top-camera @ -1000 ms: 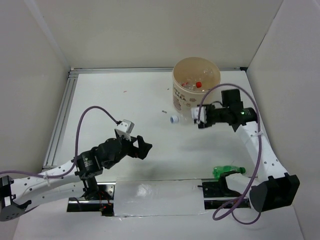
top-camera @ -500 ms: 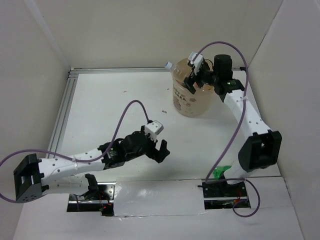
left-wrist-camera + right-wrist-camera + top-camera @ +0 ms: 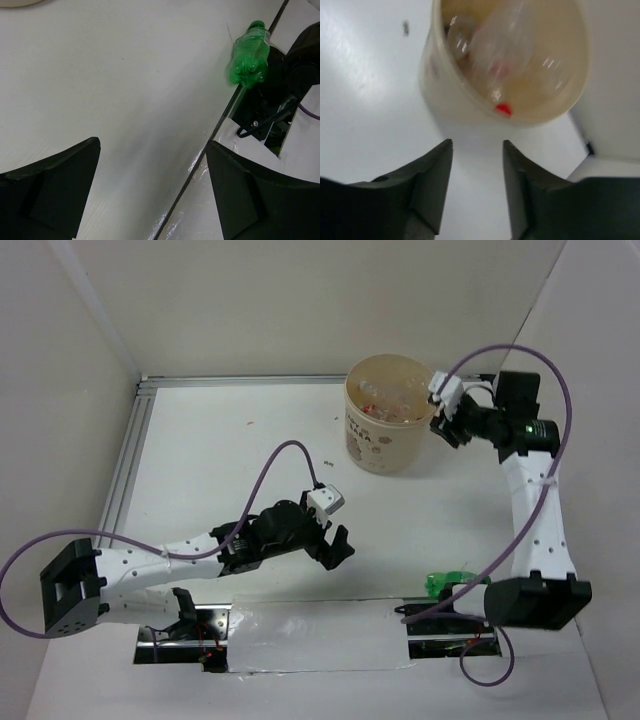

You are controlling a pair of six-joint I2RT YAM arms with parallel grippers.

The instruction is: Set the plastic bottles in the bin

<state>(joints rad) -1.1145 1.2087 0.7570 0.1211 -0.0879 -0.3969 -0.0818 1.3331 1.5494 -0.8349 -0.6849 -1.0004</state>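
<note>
The beige bin (image 3: 383, 445) stands at the far middle-right of the table and holds several clear bottles (image 3: 390, 398) with red caps. It also shows in the right wrist view (image 3: 451, 102), with clear bottles (image 3: 505, 55) inside. A green bottle (image 3: 455, 583) lies near the right arm's base; the left wrist view shows it (image 3: 248, 56) ahead to the right. My right gripper (image 3: 441, 426) is open and empty beside the bin's right rim. My left gripper (image 3: 335, 548) is open and empty over the table's near middle, left of the green bottle.
A silver taped strip (image 3: 315, 635) runs along the near edge between the arm bases. A metal rail (image 3: 125, 475) lines the left side. White walls enclose the table. A small dark speck (image 3: 328, 464) lies left of the bin.
My right gripper carried a clear bottle up over the bin, let it go there, and has drawn back to the right, empty. My left gripper has moved right toward the green bottle.
</note>
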